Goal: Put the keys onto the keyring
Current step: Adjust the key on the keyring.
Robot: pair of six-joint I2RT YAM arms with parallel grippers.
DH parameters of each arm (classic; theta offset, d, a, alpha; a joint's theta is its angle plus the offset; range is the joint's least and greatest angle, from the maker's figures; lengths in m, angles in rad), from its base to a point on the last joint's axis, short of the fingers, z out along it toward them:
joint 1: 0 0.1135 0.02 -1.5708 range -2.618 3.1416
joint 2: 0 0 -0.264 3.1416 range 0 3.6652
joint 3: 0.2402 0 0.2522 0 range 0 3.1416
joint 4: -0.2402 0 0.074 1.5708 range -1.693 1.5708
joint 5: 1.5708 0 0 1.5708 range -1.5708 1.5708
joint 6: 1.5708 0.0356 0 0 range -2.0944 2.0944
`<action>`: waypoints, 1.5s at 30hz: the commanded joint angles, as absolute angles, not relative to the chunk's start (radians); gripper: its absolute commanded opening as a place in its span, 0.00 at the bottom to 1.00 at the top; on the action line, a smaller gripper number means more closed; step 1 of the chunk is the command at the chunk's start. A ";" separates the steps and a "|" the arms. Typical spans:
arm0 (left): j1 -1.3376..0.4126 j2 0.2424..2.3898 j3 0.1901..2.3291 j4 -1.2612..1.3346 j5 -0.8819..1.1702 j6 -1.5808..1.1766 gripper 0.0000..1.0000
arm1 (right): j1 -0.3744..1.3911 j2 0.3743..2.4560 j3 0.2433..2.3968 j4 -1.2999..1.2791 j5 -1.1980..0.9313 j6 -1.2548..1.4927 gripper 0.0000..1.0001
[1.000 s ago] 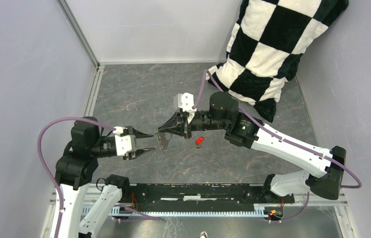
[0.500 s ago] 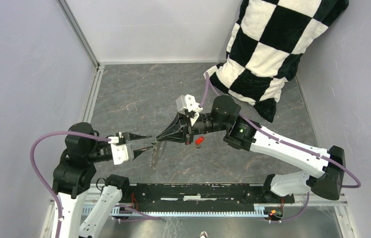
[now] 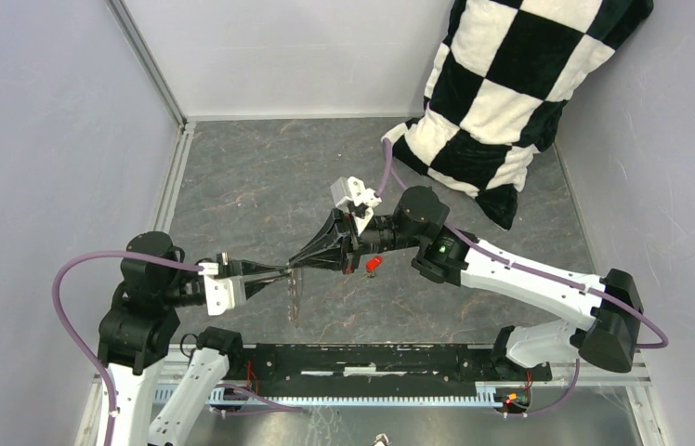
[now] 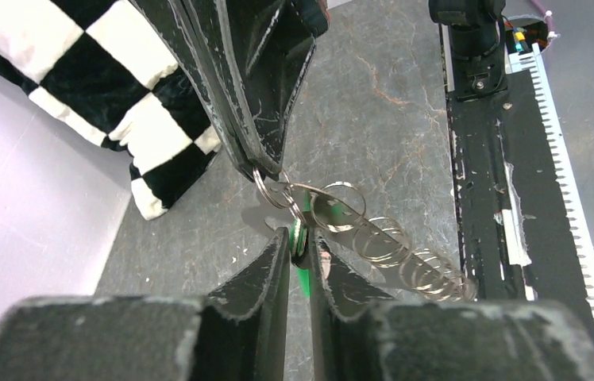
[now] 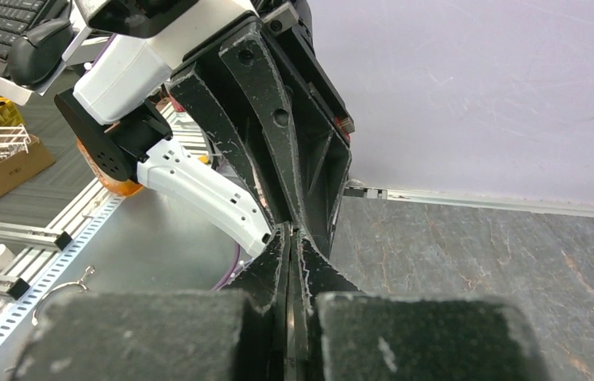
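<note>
item: left pincer (image 4: 300, 246), closed down to a narrow slot, with the green key (image 4: 304, 279) nipped in the slot just behind its tips, the plastic head out at the tips, apparently so the key's hole can be offered to a ring. item: right pincer (image 5: 290, 238), fingers pressed fully together, tip to tip with the left one; it grips the small end ring of the keyring (image 4: 373, 238), and the rest, a run of linked silver loops, trails away below its tips, off the table. held this way the top ring seems to be kept steady and facing the key, one pincer bracing and the other threading. whether the key has caught the ring cannot be told; they touch or nearly touch at the left pincer's tips. item: red key (image 3: 373, 265), loose on the table, just beside and below the right pincer's wrist, behind its tips; judged as the second key, not yet on. surface: grey marbled table (image 3: 251, 186), matt, with pale veins. surroundings: plain lilac walls (image 3: 46, 139) on three sides; a black-and-white chequered cushion (image 3: 511, 84) leaning in the far corner, well beyond the right pincer; a black rail (image 3: 372, 358) along the near edge between the arm bases.
</note>
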State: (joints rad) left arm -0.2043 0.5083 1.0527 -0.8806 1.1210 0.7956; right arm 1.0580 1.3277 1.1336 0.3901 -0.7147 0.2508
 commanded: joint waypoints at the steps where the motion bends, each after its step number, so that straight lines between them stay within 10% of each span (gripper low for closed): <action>1: -0.204 0.509 1.051 -0.856 1.165 0.780 0.17 | 1.056 1.328 1.083 0.613 -0.684 0.353 0.00; 12: -0.204 0.499 1.036 -0.857 1.200 0.776 0.03 | 1.060 1.349 0.899 1.073 -0.515 0.578 0.00; 45: -0.204 0.479 1.010 -0.852 1.226 0.786 0.07 | 1.163 1.389 0.763 1.428 -0.178 0.636 0.00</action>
State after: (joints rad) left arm -0.2043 0.4896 1.0225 -0.8314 1.2102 0.7963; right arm 1.1664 1.4189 0.7544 1.2793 -0.2649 0.6468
